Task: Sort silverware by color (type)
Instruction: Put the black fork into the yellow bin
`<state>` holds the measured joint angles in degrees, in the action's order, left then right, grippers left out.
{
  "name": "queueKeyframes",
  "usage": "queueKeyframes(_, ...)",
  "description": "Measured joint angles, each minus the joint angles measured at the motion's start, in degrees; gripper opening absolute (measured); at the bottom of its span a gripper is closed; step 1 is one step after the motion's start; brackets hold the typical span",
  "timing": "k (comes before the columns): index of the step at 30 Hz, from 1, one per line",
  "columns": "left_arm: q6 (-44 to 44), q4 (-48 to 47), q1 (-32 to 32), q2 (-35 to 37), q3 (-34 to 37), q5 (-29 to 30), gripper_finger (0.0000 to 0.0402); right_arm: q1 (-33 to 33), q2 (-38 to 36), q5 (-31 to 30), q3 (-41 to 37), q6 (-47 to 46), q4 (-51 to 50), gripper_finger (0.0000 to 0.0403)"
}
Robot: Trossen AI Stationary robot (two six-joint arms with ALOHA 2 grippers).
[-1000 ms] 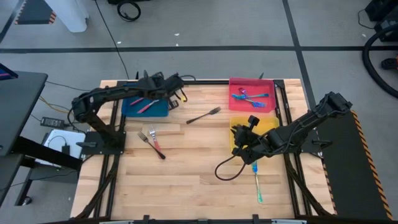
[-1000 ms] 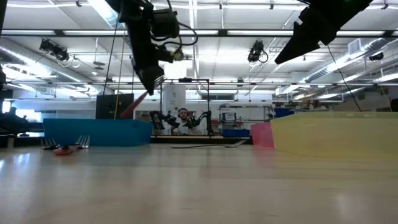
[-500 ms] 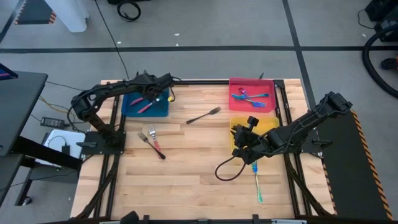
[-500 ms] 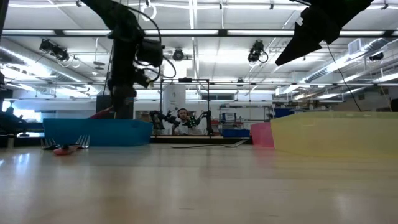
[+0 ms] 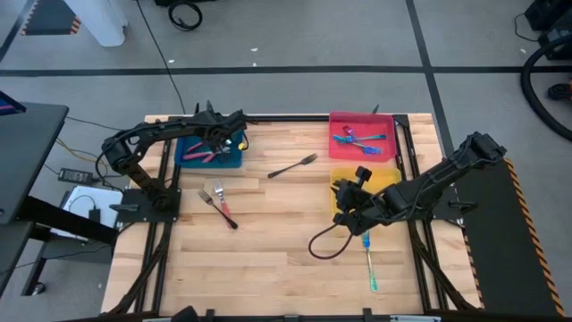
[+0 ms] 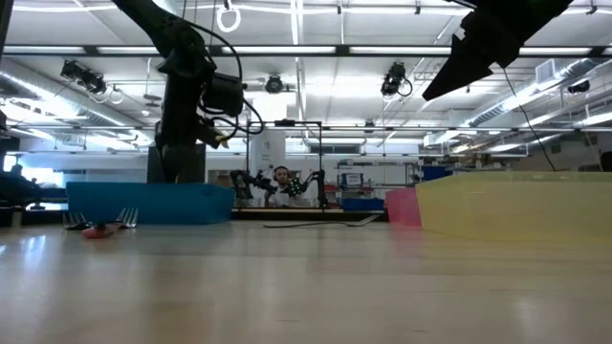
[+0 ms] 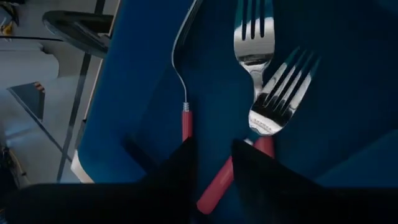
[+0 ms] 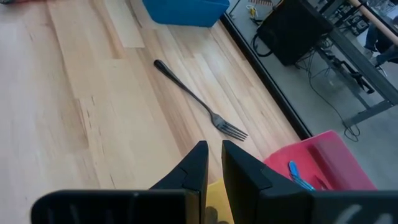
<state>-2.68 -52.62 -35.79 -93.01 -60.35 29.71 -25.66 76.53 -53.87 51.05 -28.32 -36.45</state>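
Note:
My left gripper (image 5: 219,143) (image 7: 213,155) hovers open, low inside the blue tray (image 5: 207,161). Three red-handled forks (image 7: 273,99) lie on the tray floor. The handle of one (image 7: 214,183) shows below the gap between my fingers, untouched. One more red-handled fork and a dark-handled one lie on the table in front of the tray. A dark grey fork (image 5: 293,165) (image 8: 199,99) lies mid-table. A teal fork (image 5: 369,264) lies near the table's near right. My right gripper (image 5: 342,195) (image 8: 211,155) waits slightly open over the yellow tray's left edge (image 5: 335,183).
The red tray (image 5: 362,121) at the far right holds blue-teal forks (image 5: 357,141). A black cable (image 5: 326,243) loops onto the table below my right arm. The low view shows the blue tray wall (image 6: 148,203), the yellow tray (image 6: 516,205), and a person far behind.
My left gripper has moved from the blue tray's right side toward the table's left, over the tray, and gone down into it. The red-handled fork that hung tilted below it a second ago now lies in the tray with the others. My right arm has kept still.

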Motion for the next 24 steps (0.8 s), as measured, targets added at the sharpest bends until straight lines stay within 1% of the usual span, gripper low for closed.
queueKeyframes(3, 0.04, -0.56, 0.98, 0.00, -0.01, 0.07, 0.0108, 0.44, 0.00, 0.00, 0.00, 0.00, 0.00, 0.0055)
queueKeyframes(7, 0.05, -2.56, 4.86, 0.54, -0.27, -0.70, 0.0109, 0.96, 0.00, 0.10, 0.00, 0.00, -0.02, 0.0055)
queueKeyframes(12, 1.33, -9.48, 11.79, 0.57, -4.19, -7.95, 0.0110, 1.12, 0.00, 1.40, 0.00, 0.00, -0.02, 0.0055)
queueKeyframes(15, 2.05, -13.45, 16.81, 0.57, -6.05, -11.26, 0.0110, 1.12, 0.00, 1.49, -0.02, -0.02, -0.03, 0.0055)
queueKeyframes(19, 2.03, -19.39, 23.54, 0.57, -6.82, -16.95, 0.0110, 1.10, 0.00, 2.40, -0.02, -0.02, -0.04, 0.0055)
queueKeyframes(24, 1.80, -20.46, 31.78, 0.57, -6.70, -25.00, 0.0110, 1.10, 0.00, 4.87, -0.04, -0.08, -0.07, 0.0055)
